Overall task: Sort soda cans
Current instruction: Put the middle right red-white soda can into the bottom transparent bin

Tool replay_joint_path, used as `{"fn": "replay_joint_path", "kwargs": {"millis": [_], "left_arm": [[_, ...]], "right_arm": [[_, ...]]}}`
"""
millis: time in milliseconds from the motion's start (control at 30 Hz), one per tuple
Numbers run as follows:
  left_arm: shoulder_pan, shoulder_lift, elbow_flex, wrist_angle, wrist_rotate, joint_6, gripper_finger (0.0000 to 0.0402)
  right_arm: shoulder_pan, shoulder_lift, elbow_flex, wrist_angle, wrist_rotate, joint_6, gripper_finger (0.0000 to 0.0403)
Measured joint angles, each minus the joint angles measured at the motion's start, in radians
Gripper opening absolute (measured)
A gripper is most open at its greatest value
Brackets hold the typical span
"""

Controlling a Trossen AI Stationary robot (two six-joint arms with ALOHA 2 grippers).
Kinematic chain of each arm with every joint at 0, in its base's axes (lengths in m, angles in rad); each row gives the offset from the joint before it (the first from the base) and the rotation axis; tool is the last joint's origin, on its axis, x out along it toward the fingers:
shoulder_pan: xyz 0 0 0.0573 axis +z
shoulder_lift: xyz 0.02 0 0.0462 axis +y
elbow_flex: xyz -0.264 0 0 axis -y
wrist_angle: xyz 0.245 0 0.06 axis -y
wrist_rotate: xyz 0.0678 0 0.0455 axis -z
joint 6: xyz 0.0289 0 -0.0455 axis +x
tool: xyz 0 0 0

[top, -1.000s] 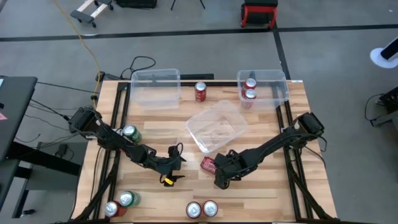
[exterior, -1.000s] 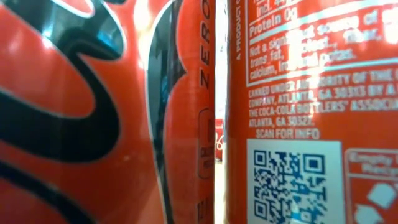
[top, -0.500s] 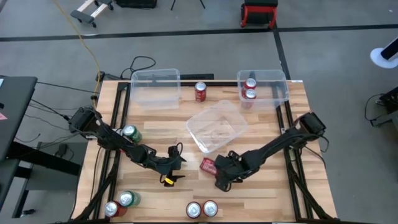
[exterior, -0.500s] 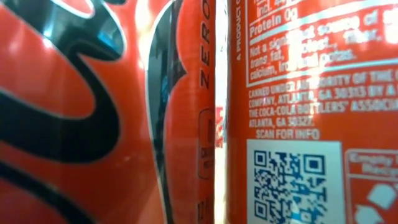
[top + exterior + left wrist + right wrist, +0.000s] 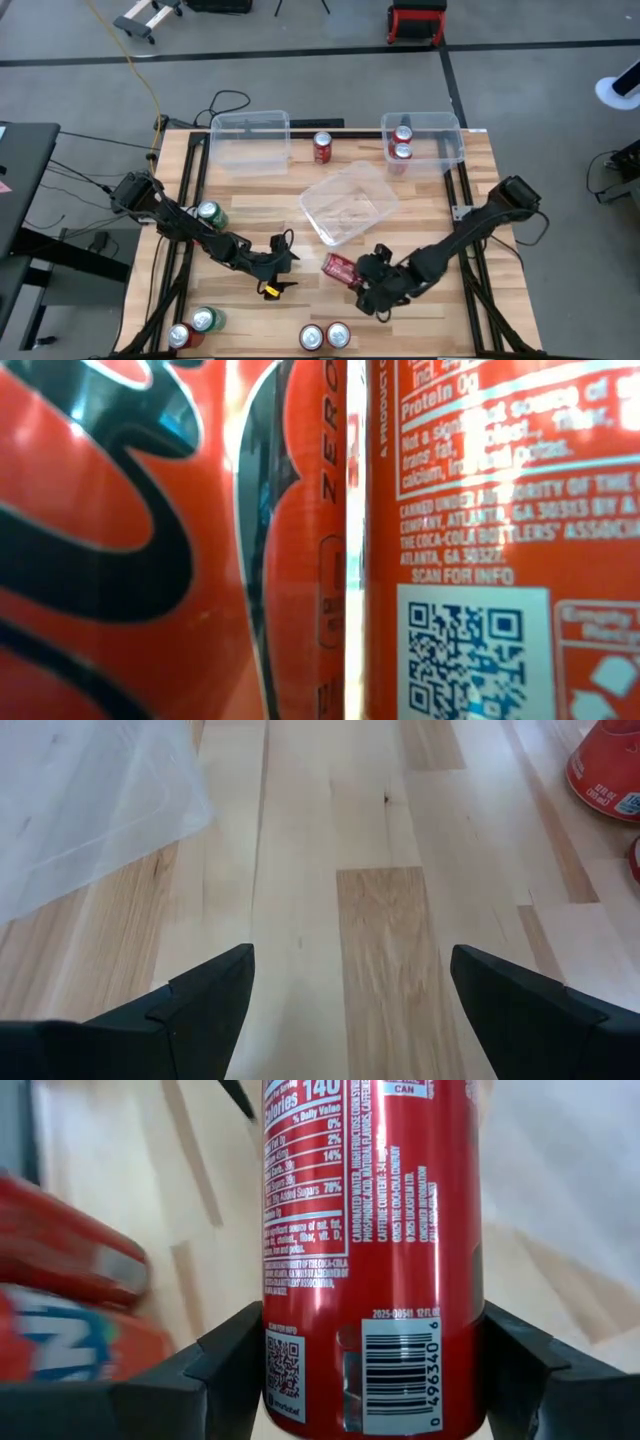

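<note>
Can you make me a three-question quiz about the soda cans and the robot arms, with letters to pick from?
1. Where are the two red cans at the far right of the table?
A. Inside the clear bin at the far right corner
B. On the floor
C. Stacked on the left arm

2. How many green cans stand on the table?
A. None
B. Two
C. Five

3. What is the right gripper doing?
A. Hanging open with nothing in it
B. Closed on a red can
C. Holding a bin

Answers:
1. A, the high view shows both silver tops inside that bin's walls.
2. B, one green can is by the left edge and another by the near left corner.
3. B, the right wrist view shows the can filling the gap between the two dark fingers.
</note>
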Motion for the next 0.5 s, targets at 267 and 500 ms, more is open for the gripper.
{"fn": "replay_joint_path", "kwargs": {"millis": [267, 500], "left_arm": [[-0.028, -0.014, 0.000, 0.122, 0.017, 0.086, 0.0334], [-0.048, -0.158, 0.000, 0.198, 0.008, 0.158, 0.0334]], "right_arm": [[0.108, -0.040, 0.001, 0.037, 0.297, 0.000, 0.0284], [0.172, -0.015, 0.002, 0.052, 0.562, -0.002, 0.0284]]}}
